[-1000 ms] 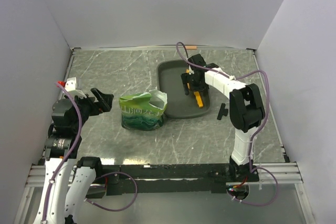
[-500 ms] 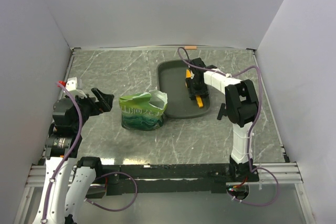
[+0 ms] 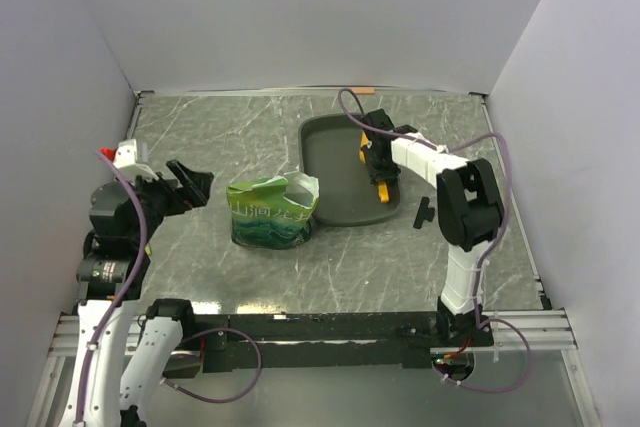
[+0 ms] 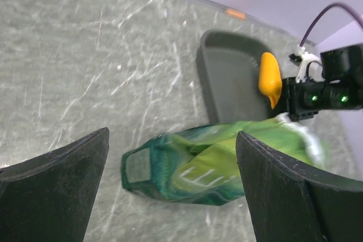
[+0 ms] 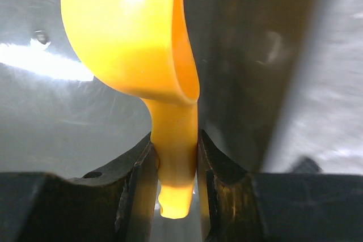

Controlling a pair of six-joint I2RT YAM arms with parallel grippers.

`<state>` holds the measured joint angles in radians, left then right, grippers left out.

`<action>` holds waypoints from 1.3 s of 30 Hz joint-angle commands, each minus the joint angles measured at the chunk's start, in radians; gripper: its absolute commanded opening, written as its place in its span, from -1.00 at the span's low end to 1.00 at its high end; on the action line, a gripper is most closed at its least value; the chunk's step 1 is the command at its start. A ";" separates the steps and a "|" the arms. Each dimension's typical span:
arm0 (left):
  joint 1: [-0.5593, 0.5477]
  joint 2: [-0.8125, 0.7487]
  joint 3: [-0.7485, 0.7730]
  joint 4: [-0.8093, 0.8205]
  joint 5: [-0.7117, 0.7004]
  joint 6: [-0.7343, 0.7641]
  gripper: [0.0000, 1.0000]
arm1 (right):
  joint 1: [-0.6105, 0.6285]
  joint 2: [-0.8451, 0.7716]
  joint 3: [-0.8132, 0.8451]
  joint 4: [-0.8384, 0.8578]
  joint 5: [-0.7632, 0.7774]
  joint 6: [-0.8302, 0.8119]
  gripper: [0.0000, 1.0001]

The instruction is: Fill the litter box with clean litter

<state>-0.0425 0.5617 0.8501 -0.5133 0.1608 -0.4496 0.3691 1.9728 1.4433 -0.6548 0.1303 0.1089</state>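
Note:
The dark grey litter box (image 3: pixel 330 162) lies at the back right of the table, and no clean litter shows in it or anywhere else. An orange scoop (image 3: pixel 381 190) lies along the tray's right side. My right gripper (image 3: pixel 377 160) is shut on the scoop's handle; in the right wrist view both jaws press the handle of the scoop (image 5: pixel 136 32), just below the bowl, over the tray floor (image 5: pixel 57 117). My left gripper (image 3: pixel 190 183) hovers wide open left of the green bag (image 3: pixel 272 209). The left wrist view shows that gripper (image 4: pixel 170 145) above the bag (image 4: pixel 210 162), apart from it.
A small black part (image 3: pixel 422 212) lies on the table just right of the tray. White walls close off the back and both sides. An orange mark (image 3: pixel 365 90) sits at the table's far edge.
My right gripper has dropped onto the scoop and closed on its handle. The left arm has risen slightly, its gripper still open.

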 commanded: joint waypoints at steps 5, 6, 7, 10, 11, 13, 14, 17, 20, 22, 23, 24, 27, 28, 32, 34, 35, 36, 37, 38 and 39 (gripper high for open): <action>0.001 0.125 0.315 -0.140 0.046 -0.058 0.94 | 0.163 -0.382 -0.011 0.021 0.288 -0.100 -1.00; 0.001 0.136 0.361 -0.149 0.071 -0.064 0.94 | 0.189 -0.437 -0.021 0.026 0.320 -0.163 -1.00; 0.001 0.148 0.385 -0.172 0.098 -0.073 0.94 | 0.218 -0.463 -0.027 0.027 0.365 -0.190 -1.00; 0.001 0.211 0.487 -0.231 0.155 -0.107 0.94 | 0.362 -0.561 -0.078 0.098 0.451 -0.325 -1.00; 0.001 0.249 0.510 -0.272 0.186 -0.097 0.94 | 0.393 -0.584 -0.095 0.118 0.465 -0.353 -1.00; 0.001 0.285 0.567 -0.307 0.230 -0.093 0.94 | 0.477 -0.655 -0.141 0.171 0.485 -0.431 -1.00; 0.001 0.315 0.582 -0.321 0.256 -0.112 0.94 | 0.499 -0.678 -0.158 0.187 0.499 -0.455 -1.00; 0.001 0.360 0.625 -0.349 0.339 -0.158 0.94 | 0.599 -0.752 -0.222 0.245 0.546 -0.560 -1.00; 0.001 0.386 0.667 -0.376 0.419 -0.205 0.94 | 0.689 -0.818 -0.320 0.343 0.589 -0.662 -1.00; -0.003 0.382 0.632 -0.340 0.468 -0.230 0.94 | 0.758 -0.868 -0.360 0.400 0.624 -0.728 -1.00; -0.007 0.376 0.609 -0.327 0.494 -0.242 0.94 | 0.780 -0.893 -0.391 0.450 0.637 -0.753 -1.00; -0.007 0.371 0.546 -0.308 0.572 -0.254 0.93 | 0.803 -0.902 -0.403 0.477 0.669 -0.799 -1.00; -0.007 0.343 0.456 -0.231 0.641 -0.304 0.93 | 0.873 -0.913 -0.425 0.549 0.719 -0.885 -1.00; -0.007 0.336 0.451 -0.220 0.645 -0.308 0.93 | 0.887 -0.911 -0.426 0.564 0.730 -0.906 -1.00; -0.025 0.314 0.468 -0.217 0.652 -0.336 0.94 | 0.965 -0.876 -0.408 0.645 0.769 -1.029 -1.00; -0.028 0.304 0.446 -0.192 0.675 -0.375 0.94 | 0.984 -0.856 -0.397 0.679 0.788 -1.074 -1.00; -0.030 0.297 0.429 -0.176 0.669 -0.386 0.94 | 0.990 -0.838 -0.394 0.695 0.793 -1.115 -1.00; -0.030 0.291 0.426 -0.168 0.657 -0.397 0.94 | 1.001 -0.830 -0.396 0.724 0.798 -1.133 -1.00; -0.030 0.284 0.425 -0.159 0.646 -0.415 0.94 | 1.004 -0.824 -0.396 0.741 0.804 -1.150 -1.00; -0.030 0.284 0.429 -0.154 0.649 -0.423 0.95 | 1.004 -0.815 -0.403 0.763 0.807 -1.188 -1.00; -0.030 0.285 0.437 -0.159 0.651 -0.426 0.96 | 1.008 -0.812 -0.408 0.805 0.809 -1.207 -1.00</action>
<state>-0.0689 0.8661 1.2793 -0.7372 0.7860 -0.8005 1.3598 1.1416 1.0134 -0.0177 0.8738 -0.9474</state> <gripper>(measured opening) 0.971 0.354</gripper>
